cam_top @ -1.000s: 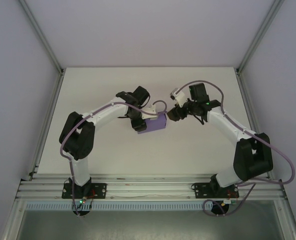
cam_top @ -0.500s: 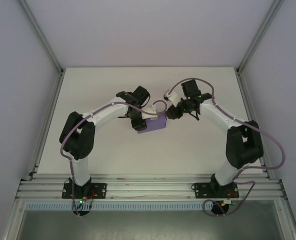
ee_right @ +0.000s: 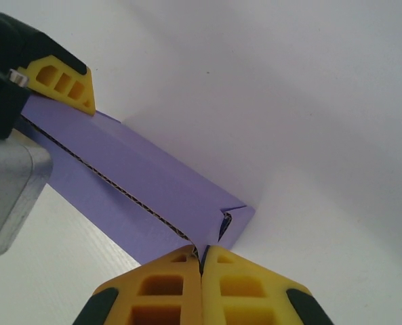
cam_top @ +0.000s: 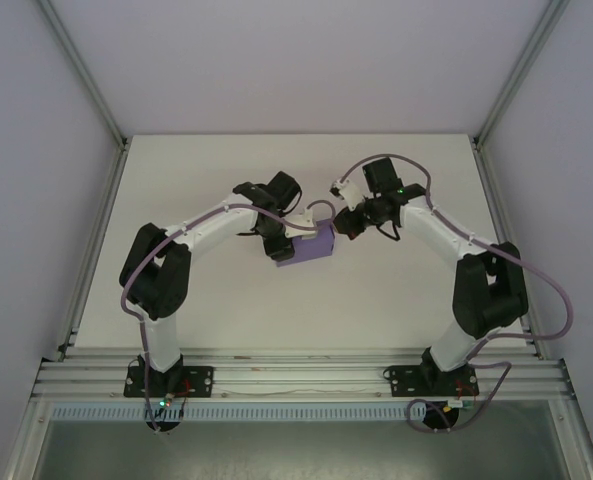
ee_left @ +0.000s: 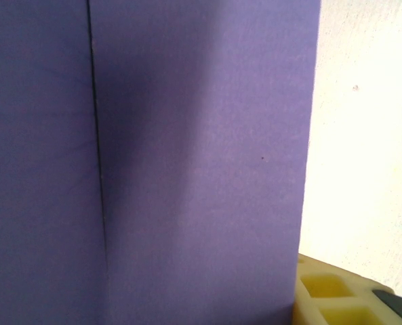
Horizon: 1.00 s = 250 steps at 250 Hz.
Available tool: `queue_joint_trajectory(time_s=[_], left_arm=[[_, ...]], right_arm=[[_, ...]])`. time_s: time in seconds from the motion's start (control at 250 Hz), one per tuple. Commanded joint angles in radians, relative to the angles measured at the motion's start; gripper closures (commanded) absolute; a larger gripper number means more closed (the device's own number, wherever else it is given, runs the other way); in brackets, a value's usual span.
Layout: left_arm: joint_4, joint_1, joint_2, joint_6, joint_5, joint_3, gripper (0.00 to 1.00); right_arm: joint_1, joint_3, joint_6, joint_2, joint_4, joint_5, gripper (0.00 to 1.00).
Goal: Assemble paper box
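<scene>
Purple card, already folded into a flat paper box [cam_top: 306, 246], is kept at the middle of the table [cam_top: 396, 300] by the left gripper [cam_top: 288, 240], which is clamped across its width. The right gripper [cam_top: 342, 226], gaping a second ago, has been swung to the box's right end and closed fully, with the seam edge [ee_right: 187, 233] apparently nipped between its pads. Closing of that end is judged to be under way.

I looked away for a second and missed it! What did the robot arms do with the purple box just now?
The right gripper slid in toward the paper box and snapped its fingers shut at the box's corner edge. Whether it pinches the card is hard to tell. The left gripper kept holding the box in the same place.
</scene>
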Motion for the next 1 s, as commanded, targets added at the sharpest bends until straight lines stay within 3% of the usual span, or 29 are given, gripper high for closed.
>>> queue_joint_trajectory(time_s=[0.0, 0.2, 0.36, 0.688, 0.783, 0.995], left_arm=[[-0.018, -0.008, 0.018, -0.005, -0.022, 0.029, 0.53], [-0.011, -0.010, 0.042, -0.010, -0.019, 0.029, 0.53], [-0.007, -0.010, 0.041, -0.013, -0.024, 0.026, 0.53], [0.012, -0.010, 0.038, -0.044, -0.037, 0.025, 0.52], [0.015, -0.011, 0.034, -0.053, -0.040, 0.029, 0.47], [0.037, -0.010, -0.020, -0.089, -0.053, 0.026, 0.24]], right_arm=[[0.013, 0.049, 0.216, -0.046, -0.048, -0.003, 1.00], [0.019, 0.028, 0.470, -0.048, -0.010, 0.051, 1.00], [0.041, -0.075, 0.405, -0.075, 0.085, 0.188, 1.00], [0.052, -0.314, 0.296, -0.127, 0.333, 0.201, 1.00], [0.067, -0.351, 0.294, -0.129, 0.380, 0.250, 1.00], [0.073, -0.343, 0.309, -0.140, 0.370, 0.277, 1.00]])
